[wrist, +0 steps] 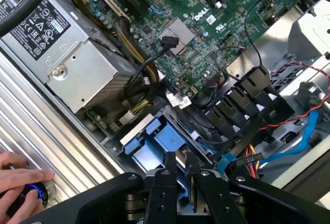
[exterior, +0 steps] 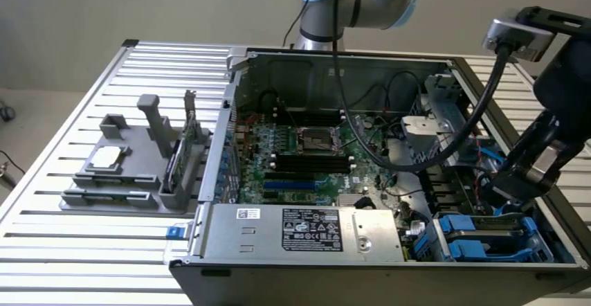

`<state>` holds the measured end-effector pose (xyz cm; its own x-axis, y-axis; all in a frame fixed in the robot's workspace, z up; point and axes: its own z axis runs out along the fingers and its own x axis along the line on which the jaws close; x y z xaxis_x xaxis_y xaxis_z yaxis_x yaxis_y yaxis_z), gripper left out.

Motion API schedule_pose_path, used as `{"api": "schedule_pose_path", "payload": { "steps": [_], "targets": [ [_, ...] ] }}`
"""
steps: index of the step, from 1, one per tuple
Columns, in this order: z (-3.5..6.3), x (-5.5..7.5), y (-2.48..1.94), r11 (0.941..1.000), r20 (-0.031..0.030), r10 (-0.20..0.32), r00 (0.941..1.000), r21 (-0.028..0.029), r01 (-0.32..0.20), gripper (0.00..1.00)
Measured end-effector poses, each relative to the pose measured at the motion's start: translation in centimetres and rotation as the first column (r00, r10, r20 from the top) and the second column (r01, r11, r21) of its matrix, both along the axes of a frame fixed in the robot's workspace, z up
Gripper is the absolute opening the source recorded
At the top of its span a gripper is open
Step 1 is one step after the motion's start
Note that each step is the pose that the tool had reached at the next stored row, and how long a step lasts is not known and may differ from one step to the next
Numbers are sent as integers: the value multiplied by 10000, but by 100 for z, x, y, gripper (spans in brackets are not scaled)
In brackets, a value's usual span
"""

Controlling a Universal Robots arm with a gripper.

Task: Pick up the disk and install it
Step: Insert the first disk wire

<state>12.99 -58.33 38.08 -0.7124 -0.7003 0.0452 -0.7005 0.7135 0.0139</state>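
Note:
The disk (wrist: 166, 141) sits low in the drive bay at the case's front corner, and I see mainly its blue carrier frame, end on, with the metal body hidden. My gripper (wrist: 180, 166) is directly over it. The black fingers (wrist: 167, 175) stand close together with the carrier's edge at their tips. In the exterior view the gripper (exterior: 508, 205) reaches down into the open computer case (exterior: 305, 233) on that view's right, above the blue carriers in the drive bay (exterior: 480, 237).
Black, red and blue cables (wrist: 247, 131) crowd the bay beside the gripper. The power supply (exterior: 314, 228) lies along the case front and the motherboard (exterior: 309, 154) lies behind it. A grey fixture (exterior: 129, 181) holding a pale chip (exterior: 104, 157) stands on the slatted table. A hand (wrist: 18, 175) rests on a button.

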Motion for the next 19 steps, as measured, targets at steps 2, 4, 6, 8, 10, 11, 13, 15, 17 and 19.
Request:
{"api": "schedule_pose_path", "payload": {
  "steps": [2, 4, 6, 8, 10, 11, 13, 15, 17, 19],
  "targets": [
    [-6, 0, 0, 9994, 0, -360, 9994, 0, 360, 22],
    [-12, 0, 0, 9974, 0, -718, 9974, 0, 718, 22],
    [-18, 0, 0, 9942, 0, -1077, 9942, 0, 1077, 22],
    [-26, 0, 0, 9894, 0, -1449, 9894, 0, 1449, 22],
    [-32, 0, 0, 9837, 0, -1799, 9837, 0, 1799, 22],
    [-36, 0, 0, 9803, 0, -1976, 9803, 0, 1976, 22],
    [-43, 0, 0, 9723, 0, -2337, 9723, 0, 2337, 22],
    [-51, 0, 0, 9633, 0, -2685, 9633, -1, 2685, 22],
    [-58, 0, 0, 9530, 0, -3030, 9530, 0, 3030, 22],
    [-66, 0, 0, 9409, 0, -3387, 9409, -1, 3387, 22]
  ]
}}
